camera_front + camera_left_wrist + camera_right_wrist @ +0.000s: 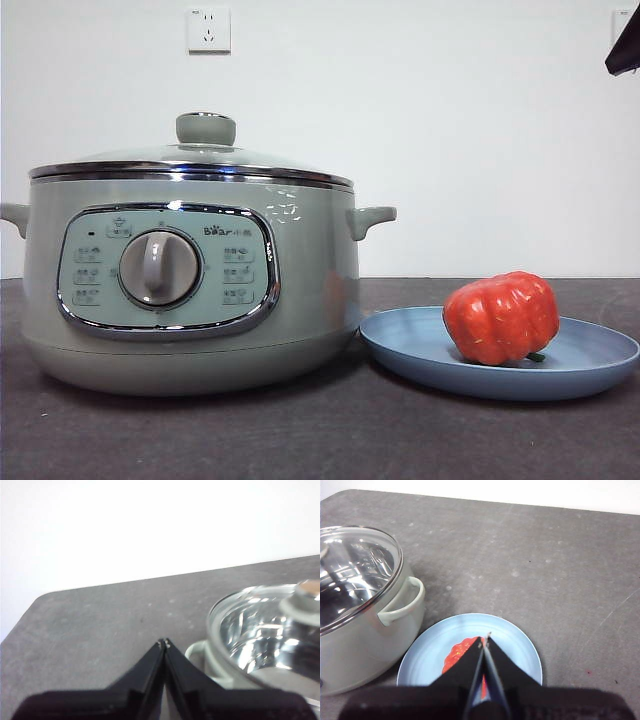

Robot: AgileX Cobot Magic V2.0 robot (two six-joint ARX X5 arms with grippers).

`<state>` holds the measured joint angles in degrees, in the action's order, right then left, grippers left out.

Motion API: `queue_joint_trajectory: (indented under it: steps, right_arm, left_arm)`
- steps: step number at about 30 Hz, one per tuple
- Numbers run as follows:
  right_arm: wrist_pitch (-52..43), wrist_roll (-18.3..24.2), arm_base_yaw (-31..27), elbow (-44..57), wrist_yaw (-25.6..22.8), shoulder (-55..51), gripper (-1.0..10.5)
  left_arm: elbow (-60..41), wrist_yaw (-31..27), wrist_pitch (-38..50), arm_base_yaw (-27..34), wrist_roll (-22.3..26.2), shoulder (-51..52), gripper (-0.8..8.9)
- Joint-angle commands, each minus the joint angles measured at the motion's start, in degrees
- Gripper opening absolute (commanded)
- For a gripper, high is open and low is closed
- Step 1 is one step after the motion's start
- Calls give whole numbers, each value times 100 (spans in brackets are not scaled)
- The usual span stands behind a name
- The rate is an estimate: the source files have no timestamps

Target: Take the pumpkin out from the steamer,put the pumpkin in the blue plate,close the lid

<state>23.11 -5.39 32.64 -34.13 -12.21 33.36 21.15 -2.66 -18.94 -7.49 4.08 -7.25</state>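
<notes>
The sage-green steamer (190,290) stands at the left of the table with the glass lid (205,150) seated on its chrome rim. The red-orange pumpkin (501,317) lies on its side in the blue plate (420,350) to the steamer's right. My right gripper (484,640) hangs shut and empty above the plate (430,655), partly hiding the pumpkin (456,656). My left gripper (163,643) is shut and empty, held over the table beside the steamer's side handle (197,652), with the lid (265,630) in view.
A black arm tip (625,45) shows at the top right corner of the front view. A wall socket (208,29) sits on the white wall behind. Dark grey tabletop (545,570) stretches beyond the plate.
</notes>
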Motion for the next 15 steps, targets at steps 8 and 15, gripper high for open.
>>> queue_joint_trajectory:
  steps: [8, 15]
  right_arm:
    - [-24, -59, 4, 63, -15, -4, -16]
    - [-11, -59, 4, 63, -15, -4, -16]
  left_arm:
    - [-1377, 935, 262, 686, -20, 723, -3]
    - [-1781, 1058, 431, 1021, -295, 719, -3]
